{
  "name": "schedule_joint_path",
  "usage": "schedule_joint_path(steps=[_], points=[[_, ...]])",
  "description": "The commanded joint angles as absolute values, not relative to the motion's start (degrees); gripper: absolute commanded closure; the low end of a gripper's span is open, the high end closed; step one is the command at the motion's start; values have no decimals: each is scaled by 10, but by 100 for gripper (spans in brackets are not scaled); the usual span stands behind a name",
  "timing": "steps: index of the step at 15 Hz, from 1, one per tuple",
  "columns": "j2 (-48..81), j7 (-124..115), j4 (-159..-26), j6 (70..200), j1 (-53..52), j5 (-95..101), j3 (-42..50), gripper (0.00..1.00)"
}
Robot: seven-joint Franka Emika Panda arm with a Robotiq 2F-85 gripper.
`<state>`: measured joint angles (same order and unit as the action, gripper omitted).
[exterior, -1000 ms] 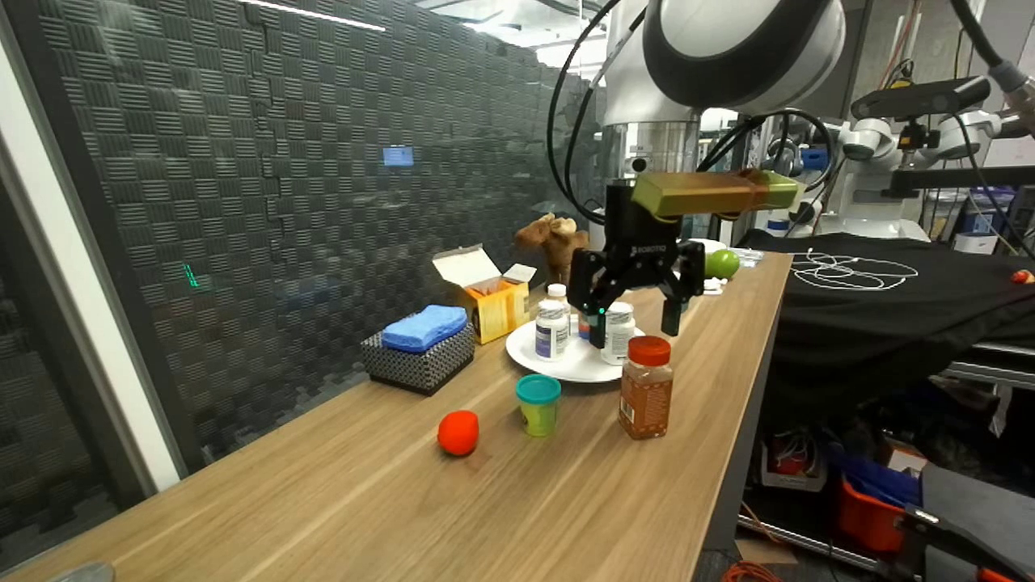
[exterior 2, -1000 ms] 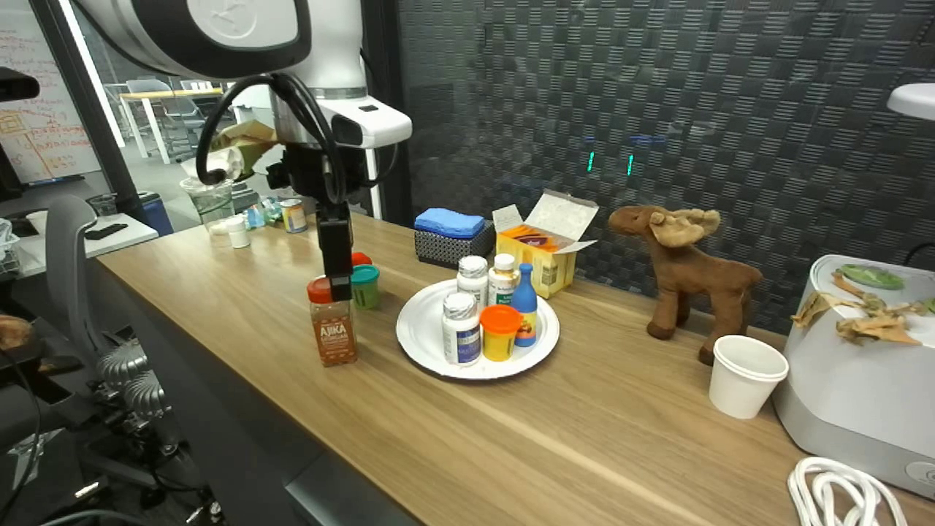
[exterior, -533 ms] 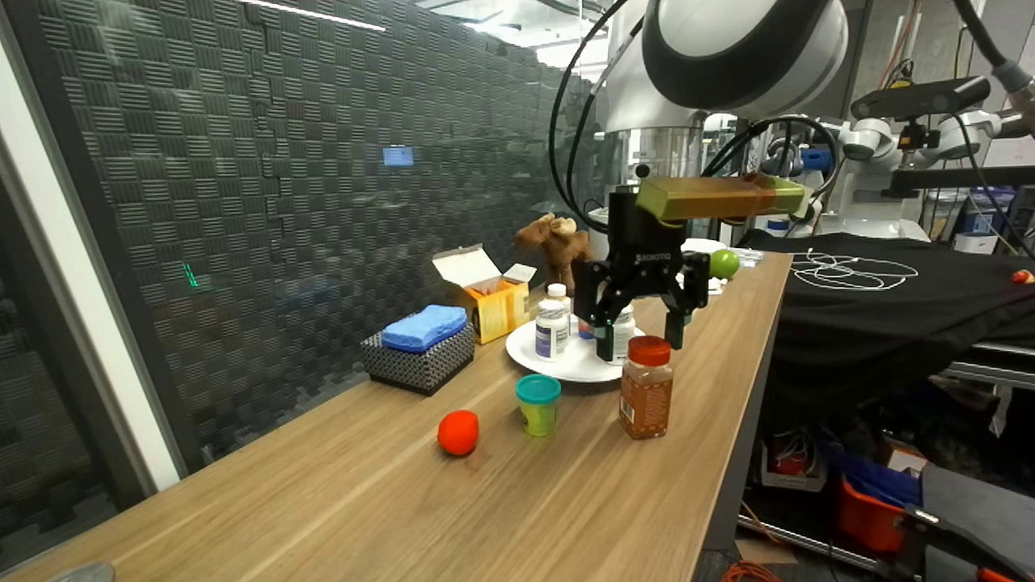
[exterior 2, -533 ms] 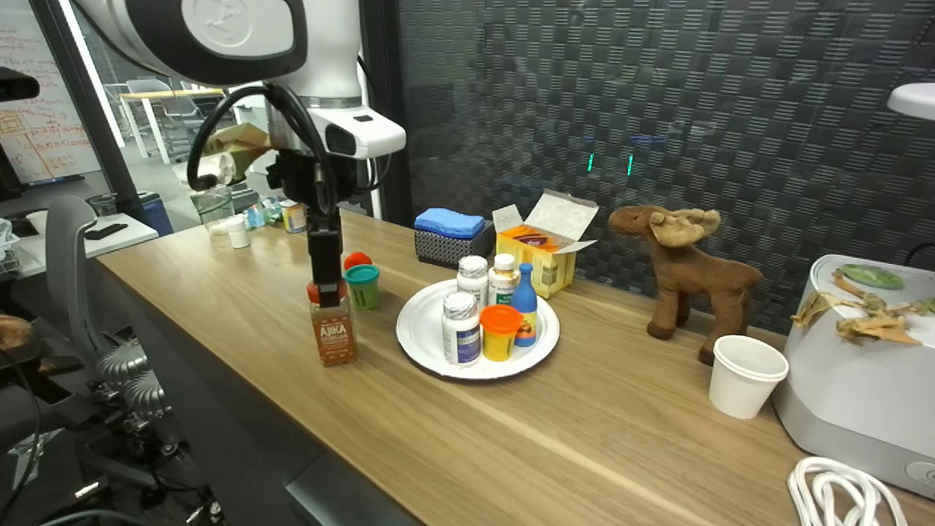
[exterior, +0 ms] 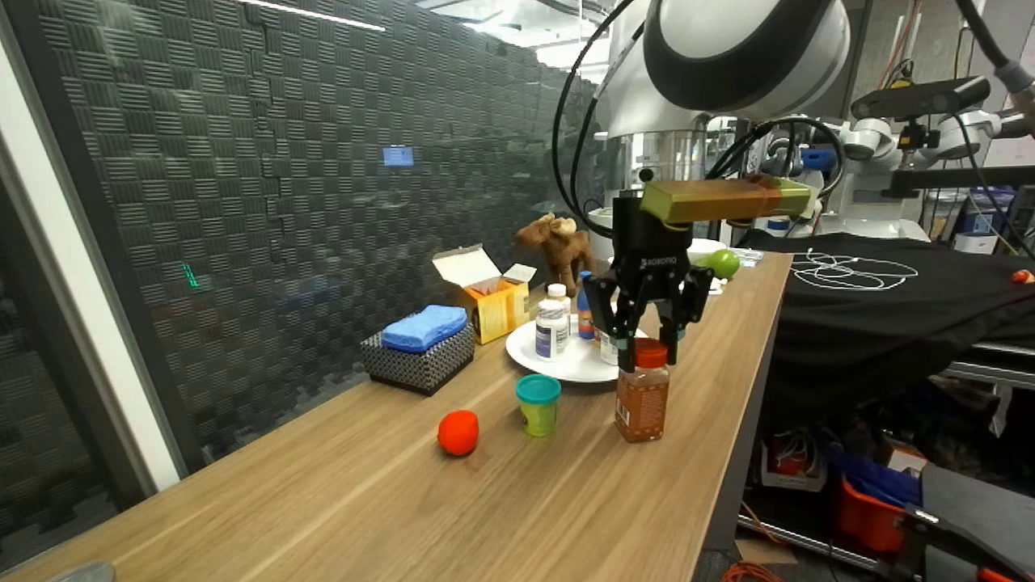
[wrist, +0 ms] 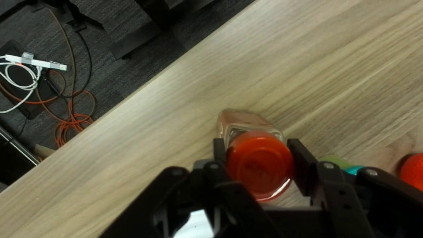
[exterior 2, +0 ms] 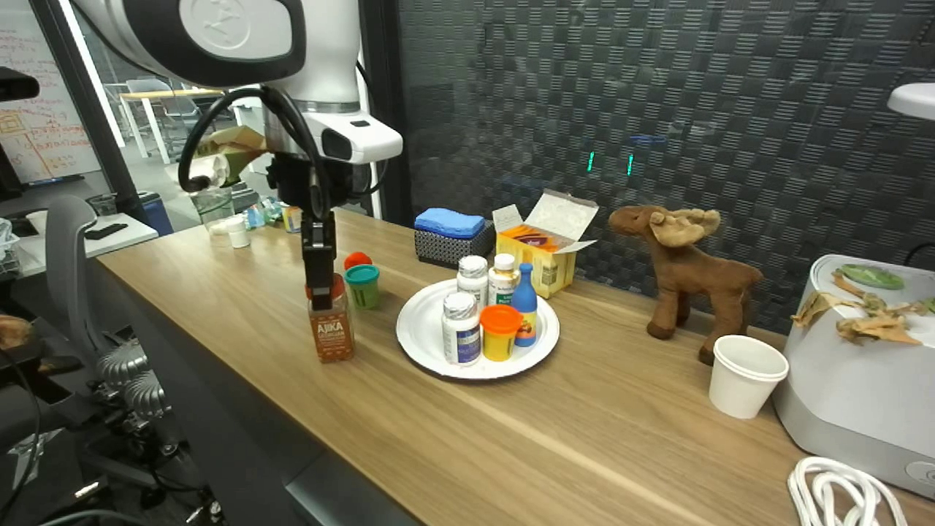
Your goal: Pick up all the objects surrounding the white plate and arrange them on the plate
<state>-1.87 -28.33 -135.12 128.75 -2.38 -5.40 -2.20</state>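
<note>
In an exterior view, my hand (exterior: 648, 360) clasps the red-lidded jar (exterior: 643, 408) on the tabletop (exterior: 485, 517) beside the white plate (exterior: 578, 371), half hiding a white bottle (exterior: 608, 350). In an exterior view, my finger (exterior 2: 318, 259) covers much of the lid (exterior 2: 338, 287). In the wrist view, I mostly hide the teal-lidded cup (wrist: 334, 161); the red ball (wrist: 414, 172) is cut off.

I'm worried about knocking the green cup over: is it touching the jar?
Apart. An exterior view shows a strip of table between the green cup and the jar, down to their bases.
</note>
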Motion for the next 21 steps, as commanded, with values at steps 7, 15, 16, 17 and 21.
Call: schedule_joint_path(steps=[7, 15, 16, 17, 21], points=[[-44, -303, -1309, 1263, -2, -19, -11, 76], [25, -258, -1210, 1263, 10, -33, 6, 76], [34, -254, -1199, 1261, 11, -34, 8, 76], [43, -250, -1190, 1259, 11, -36, 10, 76], [81, -240, -1154, 1252, 10, -34, 16, 76]])
